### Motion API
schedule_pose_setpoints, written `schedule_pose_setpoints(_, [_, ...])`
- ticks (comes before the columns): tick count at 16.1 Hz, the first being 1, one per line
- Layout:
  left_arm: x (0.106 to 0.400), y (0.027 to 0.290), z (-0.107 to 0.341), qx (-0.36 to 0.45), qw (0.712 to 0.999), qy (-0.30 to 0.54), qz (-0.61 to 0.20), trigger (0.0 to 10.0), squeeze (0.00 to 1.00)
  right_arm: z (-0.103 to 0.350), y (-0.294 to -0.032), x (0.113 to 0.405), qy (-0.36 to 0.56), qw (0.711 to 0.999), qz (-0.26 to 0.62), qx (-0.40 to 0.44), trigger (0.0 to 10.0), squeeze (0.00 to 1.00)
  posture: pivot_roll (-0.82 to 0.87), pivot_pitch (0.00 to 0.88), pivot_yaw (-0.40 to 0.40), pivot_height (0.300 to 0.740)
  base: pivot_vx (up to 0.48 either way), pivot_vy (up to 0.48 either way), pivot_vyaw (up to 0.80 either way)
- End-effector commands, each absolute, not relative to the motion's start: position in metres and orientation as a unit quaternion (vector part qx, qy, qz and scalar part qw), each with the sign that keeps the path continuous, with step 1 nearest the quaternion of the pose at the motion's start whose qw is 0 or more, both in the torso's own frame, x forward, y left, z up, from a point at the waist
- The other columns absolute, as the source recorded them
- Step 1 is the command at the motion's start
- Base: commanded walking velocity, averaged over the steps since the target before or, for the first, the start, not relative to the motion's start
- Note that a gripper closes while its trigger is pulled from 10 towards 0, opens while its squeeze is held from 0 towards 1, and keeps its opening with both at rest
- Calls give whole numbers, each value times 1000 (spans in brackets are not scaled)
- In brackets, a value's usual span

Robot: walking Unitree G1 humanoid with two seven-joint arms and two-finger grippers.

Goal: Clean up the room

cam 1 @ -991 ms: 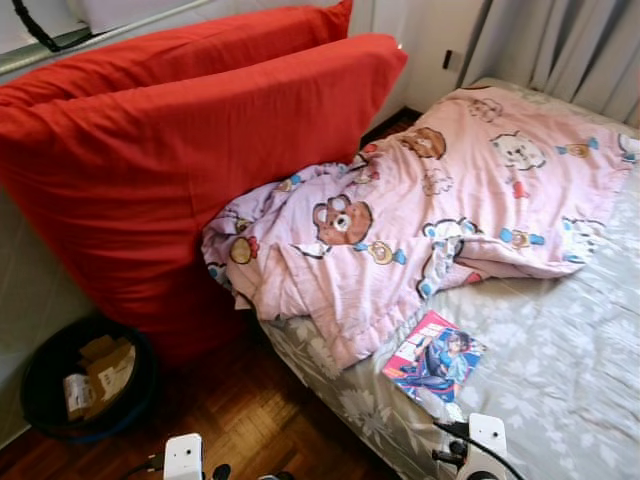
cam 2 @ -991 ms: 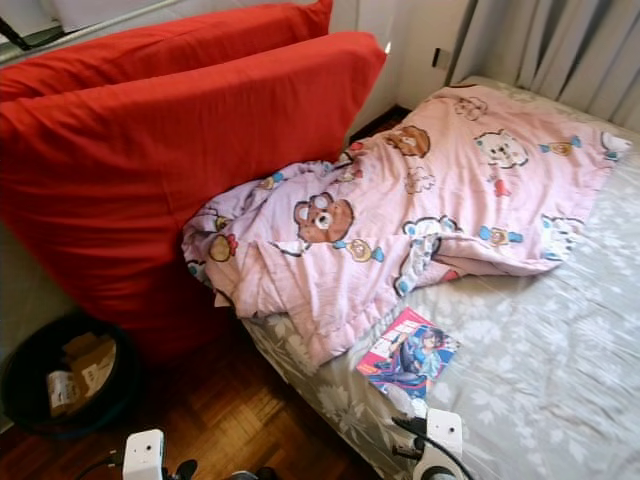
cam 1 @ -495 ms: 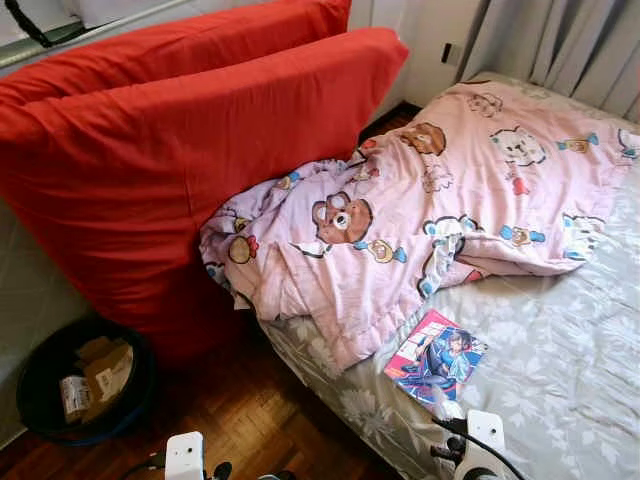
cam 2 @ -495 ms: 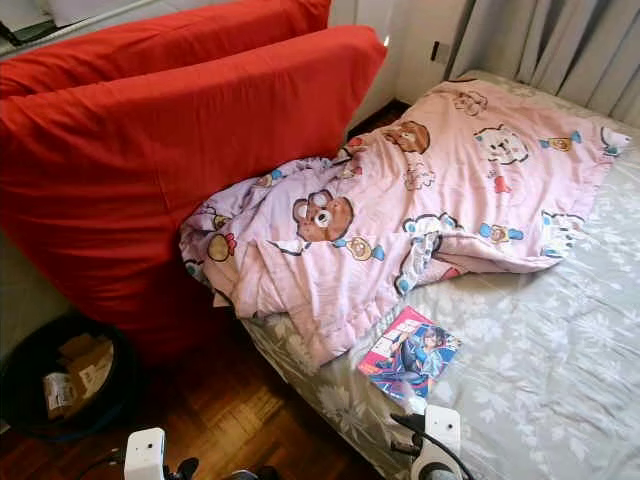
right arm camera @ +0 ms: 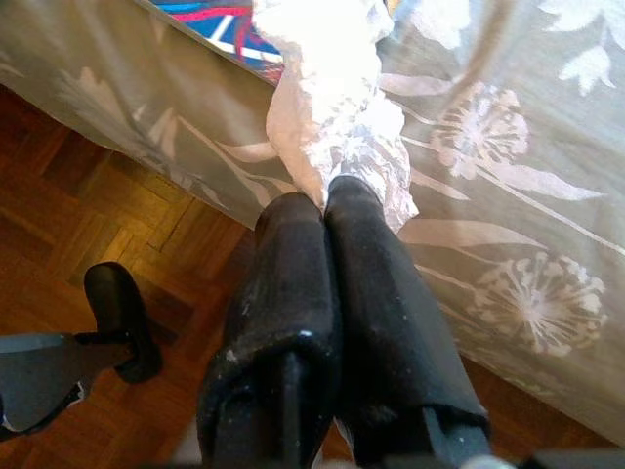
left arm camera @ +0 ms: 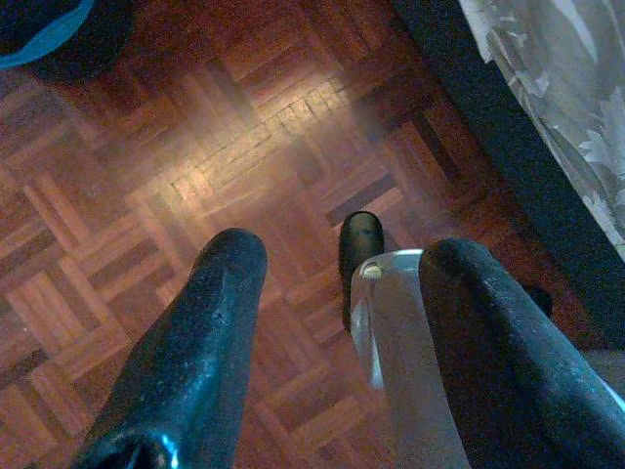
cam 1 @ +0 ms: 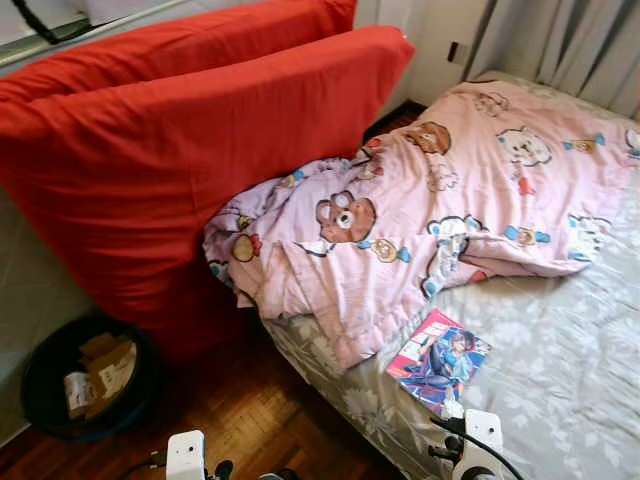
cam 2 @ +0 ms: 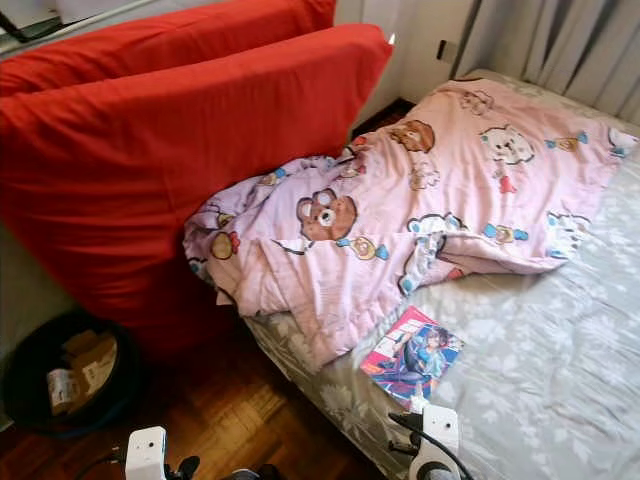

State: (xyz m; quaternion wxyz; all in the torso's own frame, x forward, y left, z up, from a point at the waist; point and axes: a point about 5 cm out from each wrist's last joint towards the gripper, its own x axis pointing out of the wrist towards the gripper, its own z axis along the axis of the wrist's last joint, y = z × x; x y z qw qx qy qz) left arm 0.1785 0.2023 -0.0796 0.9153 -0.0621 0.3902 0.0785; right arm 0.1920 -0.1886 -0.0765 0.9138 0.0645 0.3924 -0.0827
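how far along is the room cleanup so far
Early on. Done: some cardboard scraps already sit in the dark bin on the floor. In hand: the right hand is shut on a crumpled white tissue over the bed edge; the left hand hangs open above the parquet. Left: binning that tissue, the comic book on the grey sheet and the rumpled pink blanket.

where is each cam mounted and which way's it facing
Head eyes: stereo pair looking forward and down at the bed, pink blanket and comic book; both wrists at bottom.
Left wrist: down past the left gripper, open, at the parquet floor.
Right wrist: along the right gripper, shut on crumpled tissue.
Shared: bed sheet, floor.
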Motion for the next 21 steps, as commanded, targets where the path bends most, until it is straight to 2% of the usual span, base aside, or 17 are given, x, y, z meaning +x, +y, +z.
schedule_pose_setpoints(1, [173, 204, -82, -53, 912, 399, 75, 10000, 0, -81, -189, 184, 406, 907, -86, 67, 10000, 0, 13, 172, 16, 740, 0, 0, 0])
schedule_pose_setpoints(5, [172, 205, -82, -53, 912, 400, 75, 10000, 0, -81, -189, 184, 407, 907, -86, 68, 10000, 0, 13, 173, 17, 740, 0, 0, 0])
schedule_pose_setpoints(21, [175, 200, -82, -52, 912, 400, 73, 10000, 0, -81, -188, 185, 406, 907, -85, 72, 10000, 0, 16, 168, 17, 740, 0, 480, 0])
